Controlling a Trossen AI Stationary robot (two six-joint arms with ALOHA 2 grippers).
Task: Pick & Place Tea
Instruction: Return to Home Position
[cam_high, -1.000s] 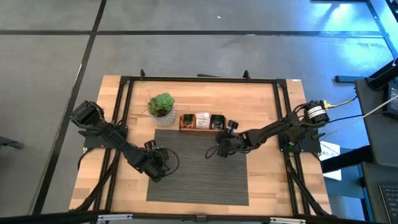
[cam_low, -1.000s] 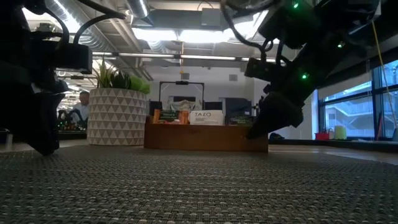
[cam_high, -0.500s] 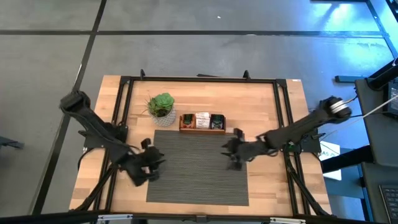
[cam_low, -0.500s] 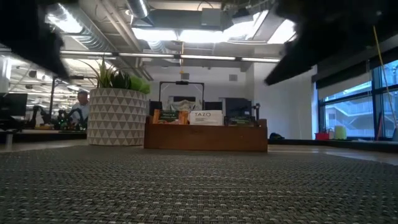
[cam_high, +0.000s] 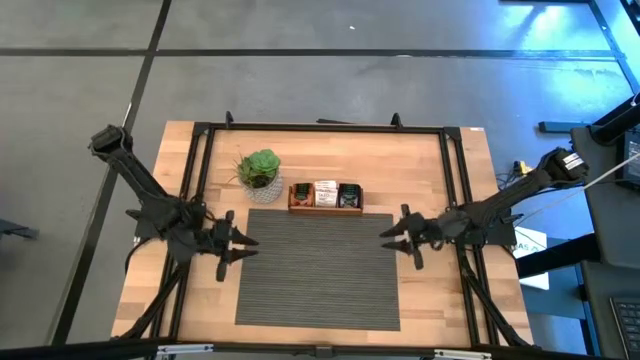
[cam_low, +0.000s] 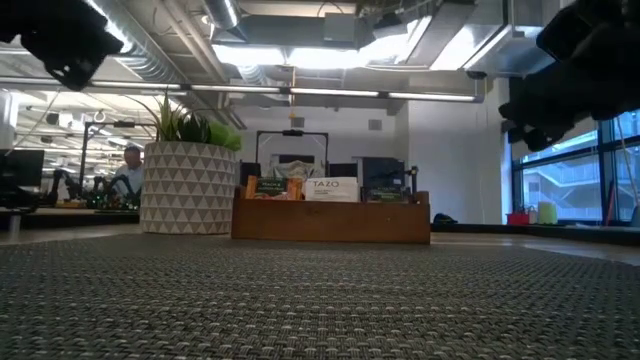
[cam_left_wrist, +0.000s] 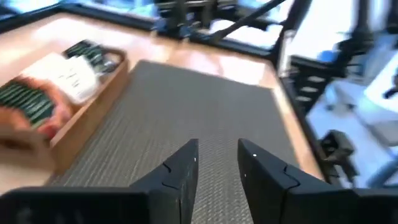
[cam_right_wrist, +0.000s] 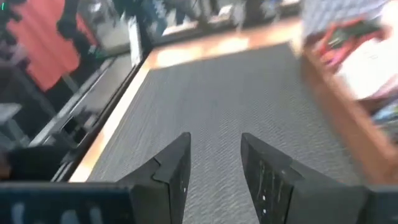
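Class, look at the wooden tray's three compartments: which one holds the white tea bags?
The middle compartment; orange-red sachets fill the one beside the potted plant, dark sachets the one at the far end.

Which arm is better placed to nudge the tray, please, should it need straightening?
Right, probably: the right gripper hovers a little nearer the tray than the left gripper, and the plant stands beside the tray's end on the left gripper's side. Both grippers are open and empty.
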